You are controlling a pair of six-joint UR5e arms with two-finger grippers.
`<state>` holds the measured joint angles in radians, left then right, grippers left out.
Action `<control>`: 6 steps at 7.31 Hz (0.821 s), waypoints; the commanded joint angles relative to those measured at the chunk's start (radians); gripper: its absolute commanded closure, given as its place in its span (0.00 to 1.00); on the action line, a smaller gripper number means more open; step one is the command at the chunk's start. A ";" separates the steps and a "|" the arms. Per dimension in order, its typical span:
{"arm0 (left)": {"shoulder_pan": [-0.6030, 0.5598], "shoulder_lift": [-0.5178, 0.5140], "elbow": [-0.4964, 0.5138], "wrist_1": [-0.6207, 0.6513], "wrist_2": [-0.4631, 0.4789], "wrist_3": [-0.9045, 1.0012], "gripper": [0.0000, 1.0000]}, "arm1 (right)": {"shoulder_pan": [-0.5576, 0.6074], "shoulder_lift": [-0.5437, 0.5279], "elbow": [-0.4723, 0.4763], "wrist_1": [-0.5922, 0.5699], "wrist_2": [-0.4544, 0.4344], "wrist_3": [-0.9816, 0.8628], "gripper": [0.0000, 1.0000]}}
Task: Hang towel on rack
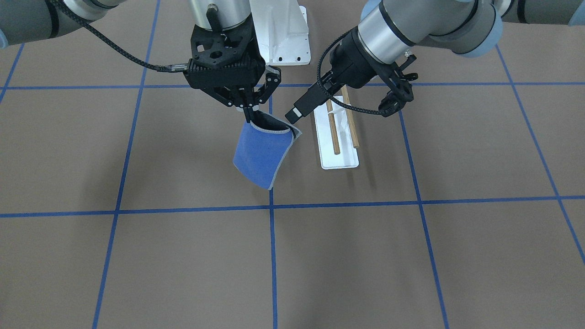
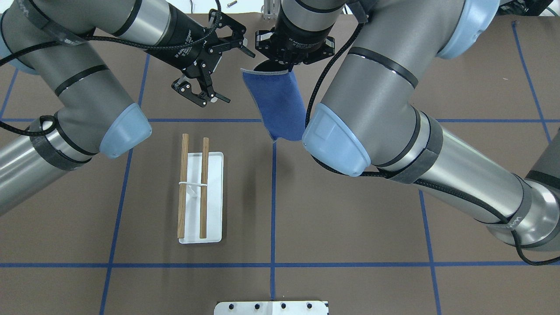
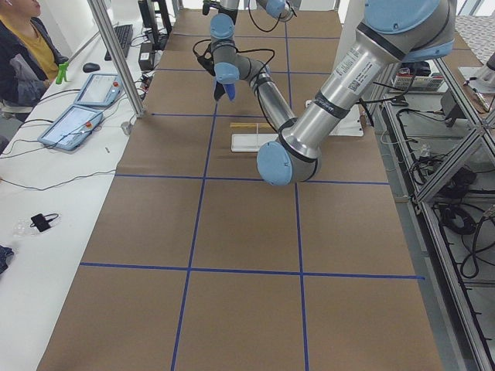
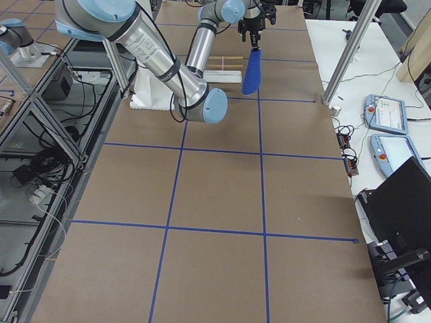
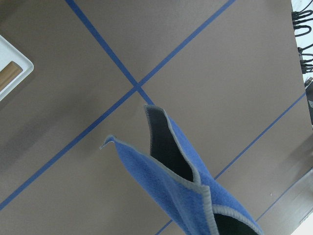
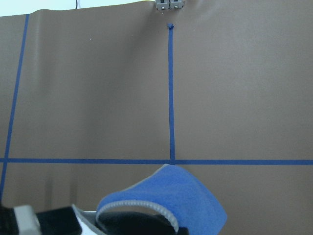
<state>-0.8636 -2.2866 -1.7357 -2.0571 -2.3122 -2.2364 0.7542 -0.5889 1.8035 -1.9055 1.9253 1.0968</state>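
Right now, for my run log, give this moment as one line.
right gripper: shut on towel, hanging | left gripper: open, empty | rack: bare

Front view: one end of the rack (image 1: 340,153) is covered by the left gripper (image 1: 401,93) and its wrist camera (image 1: 307,104). The pedestal (image 1: 288,41) is half hidden behind the right gripper (image 1: 249,115). Overhead: part of the towel's right edge sits behind the right arm's wrist. Both wrist views: towel cut by the bottom edge; the left one also clips the rack at its left edge. Side views: grippers too small to judge.
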 commanded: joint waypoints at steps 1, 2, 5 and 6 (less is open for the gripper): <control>0.000 -0.004 0.002 0.000 0.038 -0.023 0.02 | -0.010 -0.008 0.026 -0.001 -0.006 0.000 1.00; 0.000 -0.023 0.017 -0.002 0.084 -0.073 0.02 | -0.015 -0.011 0.036 -0.004 -0.006 0.000 1.00; 0.002 -0.033 0.033 -0.003 0.086 -0.100 0.02 | -0.049 -0.026 0.082 -0.009 -0.045 0.002 1.00; 0.014 -0.036 0.034 -0.003 0.086 -0.112 0.03 | -0.049 -0.019 0.082 -0.007 -0.046 0.030 1.00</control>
<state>-0.8587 -2.3193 -1.7037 -2.0601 -2.2266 -2.3366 0.7091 -0.6118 1.8785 -1.9135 1.8843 1.1051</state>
